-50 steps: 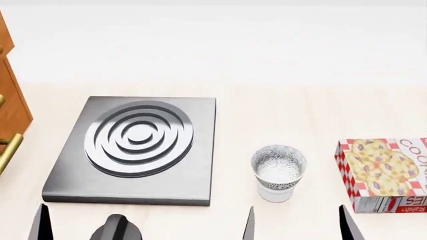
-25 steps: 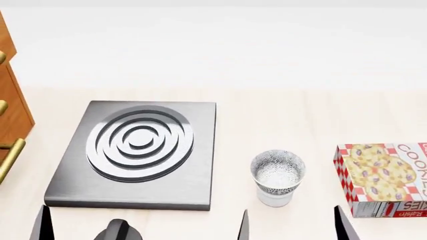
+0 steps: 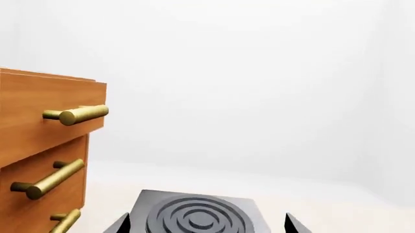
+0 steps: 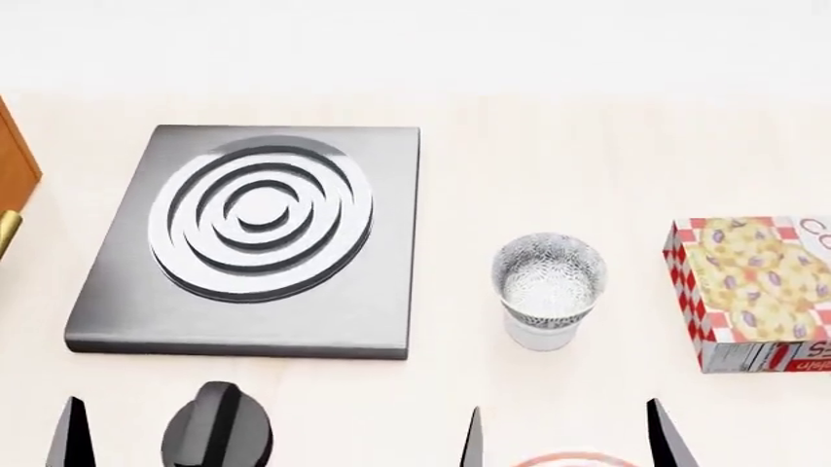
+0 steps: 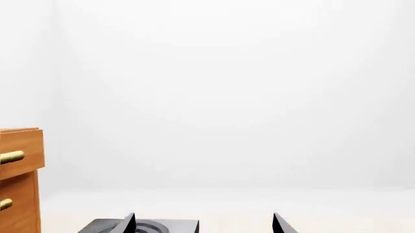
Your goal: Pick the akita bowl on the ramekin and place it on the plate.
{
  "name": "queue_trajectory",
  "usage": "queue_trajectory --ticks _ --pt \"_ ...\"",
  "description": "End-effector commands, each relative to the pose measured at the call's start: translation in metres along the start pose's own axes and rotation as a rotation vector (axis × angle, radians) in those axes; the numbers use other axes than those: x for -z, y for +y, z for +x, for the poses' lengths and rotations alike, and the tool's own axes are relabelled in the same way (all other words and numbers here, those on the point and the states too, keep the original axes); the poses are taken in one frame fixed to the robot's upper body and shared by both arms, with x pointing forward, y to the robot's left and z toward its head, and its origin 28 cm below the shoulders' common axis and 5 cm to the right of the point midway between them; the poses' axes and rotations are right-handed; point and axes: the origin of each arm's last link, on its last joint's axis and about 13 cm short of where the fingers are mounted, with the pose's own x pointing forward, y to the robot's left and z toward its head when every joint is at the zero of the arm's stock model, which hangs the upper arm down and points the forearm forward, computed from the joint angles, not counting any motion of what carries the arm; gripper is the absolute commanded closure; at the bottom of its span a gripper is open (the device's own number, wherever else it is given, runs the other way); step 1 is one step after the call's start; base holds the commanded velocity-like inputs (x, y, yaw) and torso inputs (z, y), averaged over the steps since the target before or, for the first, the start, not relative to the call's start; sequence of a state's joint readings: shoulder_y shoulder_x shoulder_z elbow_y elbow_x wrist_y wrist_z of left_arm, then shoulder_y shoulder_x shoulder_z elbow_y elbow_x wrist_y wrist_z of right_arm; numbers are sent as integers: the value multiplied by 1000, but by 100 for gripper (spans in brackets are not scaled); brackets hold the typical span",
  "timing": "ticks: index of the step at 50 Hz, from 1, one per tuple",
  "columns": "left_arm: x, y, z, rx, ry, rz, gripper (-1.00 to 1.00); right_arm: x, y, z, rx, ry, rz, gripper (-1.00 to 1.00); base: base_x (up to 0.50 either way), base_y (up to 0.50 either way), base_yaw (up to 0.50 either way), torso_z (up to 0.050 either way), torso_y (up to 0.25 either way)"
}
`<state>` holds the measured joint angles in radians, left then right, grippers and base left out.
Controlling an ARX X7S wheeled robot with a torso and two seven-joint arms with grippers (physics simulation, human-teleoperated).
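Note:
The akita bowl (image 4: 548,275), white with grey speckles, sits upright on the white ramekin (image 4: 539,336) in the head view, right of centre. A thin red-ringed edge of the plate (image 4: 573,457) shows at the bottom edge, nearer me than the bowl. My right gripper (image 4: 567,443) is open, its two dark fingertips either side of that plate edge and short of the bowl. In its wrist view the right gripper (image 5: 204,223) holds nothing. My left gripper (image 3: 207,225) is open and empty too. One left fingertip (image 4: 72,433) shows at the bottom left.
A grey stove plate (image 4: 377,321) with concentric rings lies left of the bowl, with a black knob (image 4: 218,428) in front of it. A cookie box (image 4: 760,292) lies at the right edge. A wooden drawer cabinet (image 3: 39,145) with brass handles stands at the far left.
The head view has shifted, so the stove plate, bowl and box sit higher in the picture and the plate's red edge has come into view. The bowl stays on the ramekin.

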<state>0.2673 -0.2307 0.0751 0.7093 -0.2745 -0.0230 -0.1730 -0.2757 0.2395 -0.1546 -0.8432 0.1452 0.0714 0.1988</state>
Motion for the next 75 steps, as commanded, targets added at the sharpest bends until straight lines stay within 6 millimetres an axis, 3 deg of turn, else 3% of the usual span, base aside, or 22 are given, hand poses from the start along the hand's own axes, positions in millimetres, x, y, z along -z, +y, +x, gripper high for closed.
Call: queue_trajectory --ticks 1,23,54,61,63,68,75 --pt "1 0 2 -4 -2 4 -100 1 0 0 -1 3 1 -100 0 0 0 0 -250" --pt "3 -1 2 -5 0 6 -100 1 0 0 -6 6 0 -100 0 0 0 0 -250" --pt "5 -3 4 2 41 -3 -100 0 -1 2 -22 -28 55 -100 0 0 0 0 -1" --pt "12 -5 5 14 67 2 -100 -20 -23 38 -110 45 -66 -100 0 0 0 0 0" --pt "15 -5 6 14 81 7 -100 -13 -24 51 -266 164 -207 -100 0 0 0 0 0" --pt "16 -5 5 16 88 4 -100 -14 -28 75 -324 246 -352 -100 0 0 0 0 0" --pt "19 -1 8 8 100 -7 -100 -44 -37 124 -363 281 -627 -100 0 0 0 0 0"
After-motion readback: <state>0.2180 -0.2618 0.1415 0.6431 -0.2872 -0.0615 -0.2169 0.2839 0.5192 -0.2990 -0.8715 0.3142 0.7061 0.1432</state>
